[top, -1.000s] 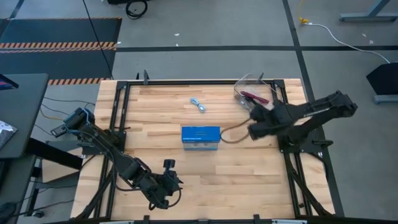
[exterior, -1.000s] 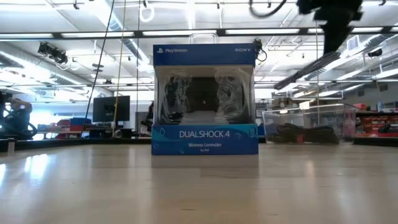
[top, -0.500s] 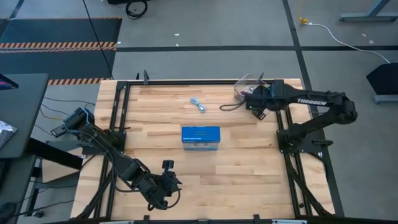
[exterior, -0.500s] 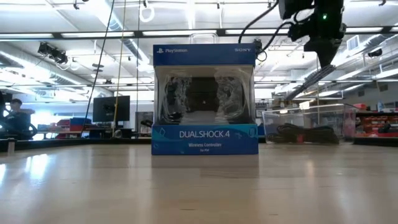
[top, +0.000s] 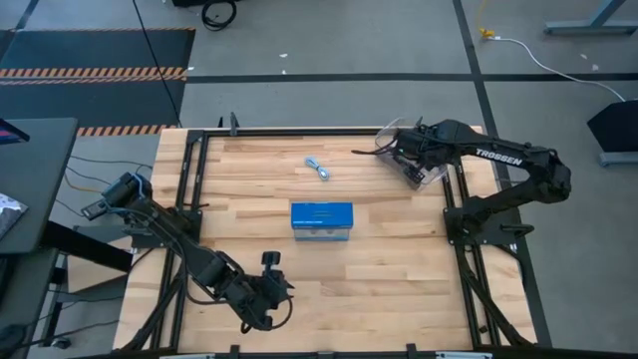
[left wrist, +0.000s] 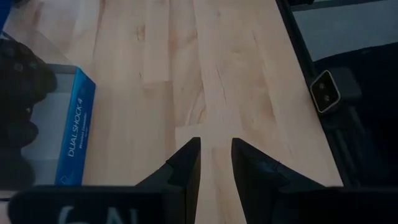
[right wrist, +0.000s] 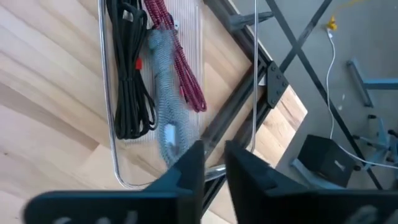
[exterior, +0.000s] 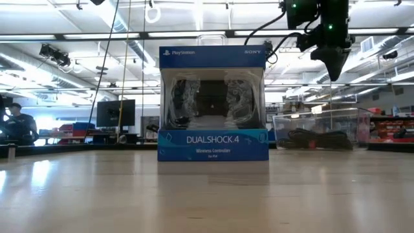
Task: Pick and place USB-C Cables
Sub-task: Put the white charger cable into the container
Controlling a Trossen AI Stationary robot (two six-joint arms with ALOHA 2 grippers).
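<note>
Hanging over the clear bin (top: 431,168) at the far right corner of the table (top: 249,170), the right gripper (top: 411,152) has its fingers (right wrist: 186,168) close together, with only a thin gap and nothing seen between them. Inside the bin lie a black cable (right wrist: 127,81), a red cable (right wrist: 180,62) and a grey cable (right wrist: 163,93), side by side. A pale blue cable (top: 319,168) lies alone on the wood, behind the blue box (top: 321,220) in the middle. The left gripper (top: 267,289) is held up at the near edge, fingers (left wrist: 186,165) almost closed and holding nothing. A person (exterior: 18,124) sits far off in the room.
</note>
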